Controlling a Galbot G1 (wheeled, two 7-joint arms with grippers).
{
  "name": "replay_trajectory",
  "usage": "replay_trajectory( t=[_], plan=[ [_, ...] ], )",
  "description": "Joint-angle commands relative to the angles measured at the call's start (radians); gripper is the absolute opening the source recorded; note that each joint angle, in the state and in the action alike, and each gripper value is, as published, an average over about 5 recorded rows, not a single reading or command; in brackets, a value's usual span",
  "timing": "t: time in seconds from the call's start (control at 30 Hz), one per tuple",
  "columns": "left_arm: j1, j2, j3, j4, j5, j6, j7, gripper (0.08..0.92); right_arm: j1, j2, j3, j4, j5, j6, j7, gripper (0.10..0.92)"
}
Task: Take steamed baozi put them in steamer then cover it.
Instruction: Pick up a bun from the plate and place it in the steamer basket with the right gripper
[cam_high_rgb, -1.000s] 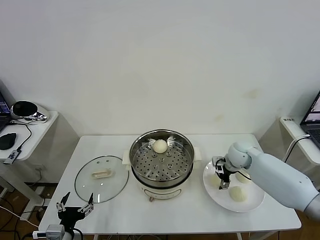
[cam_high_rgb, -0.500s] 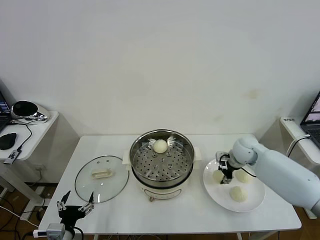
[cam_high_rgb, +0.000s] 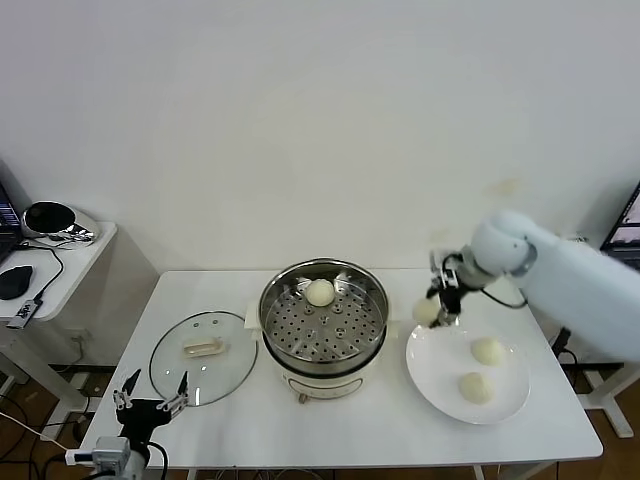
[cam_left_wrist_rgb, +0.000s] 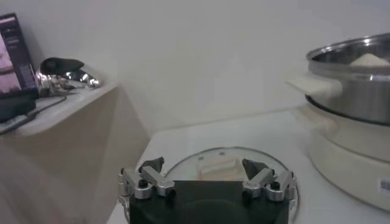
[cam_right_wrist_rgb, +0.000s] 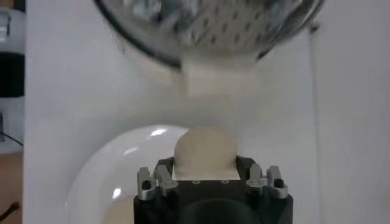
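My right gripper (cam_high_rgb: 437, 309) is shut on a cream-white baozi (cam_high_rgb: 427, 311) and holds it in the air between the white plate (cam_high_rgb: 438, 380) and the steamer (cam_high_rgb: 323, 318). The held baozi fills the jaws in the right wrist view (cam_right_wrist_rgb: 205, 153), with the steamer's side handle (cam_right_wrist_rgb: 214, 77) just ahead. One baozi (cam_high_rgb: 320, 292) lies on the steamer's perforated tray at the back. Two baozi (cam_high_rgb: 487, 351) (cam_high_rgb: 475, 387) lie on the plate. My left gripper (cam_high_rgb: 151, 407) is open and parked low at the table's front left, in front of the glass lid (cam_high_rgb: 203, 356).
The glass lid, also in the left wrist view (cam_left_wrist_rgb: 225, 167), lies flat on the table left of the steamer. A side table (cam_high_rgb: 55, 262) with a shiny device and a mouse stands at far left. A laptop edge (cam_high_rgb: 630, 220) shows at far right.
My right gripper closed on a baozi on the plate, lifted it and moved it up and toward the steamer. Two baozi stay on the plate. The left arm has barely moved.
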Motion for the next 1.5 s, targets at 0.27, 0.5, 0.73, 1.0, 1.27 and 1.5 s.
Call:
replay_trajectory(
  t=[0.27,0.5,0.73,1.0,1.27,1.5],
  plan=[
    [-0.027,0.019,-0.004,-0.001,0.011,0.008,0.004,0.823,0.261,0.473,-0.176,-0.217,0.242,-0.068,-0.021,0.628],
    [-0.024,0.013,-0.008,-0.007,0.005,0.007,0.002,0.823,0.169,0.586,-0.214,-0.281,0.215,-0.076,-0.017,0.628],
    [-0.019,0.009,-0.007,-0.014,0.003,0.007,0.002,0.823,0.053,0.649,-0.214,-0.366,0.145,-0.070,0.003,0.628],
    [-0.015,0.002,-0.001,-0.013,-0.004,0.006,0.004,0.823,-0.003,0.686,-0.196,-0.426,0.115,-0.060,0.053,0.628],
    [-0.014,0.000,0.006,-0.006,-0.004,0.003,0.003,0.823,-0.029,0.687,-0.177,-0.434,0.108,-0.055,0.078,0.628],
    [-0.011,0.000,0.005,-0.004,-0.005,0.001,0.002,0.823,-0.044,0.695,-0.151,-0.454,0.102,-0.050,0.095,0.628]
  ],
)
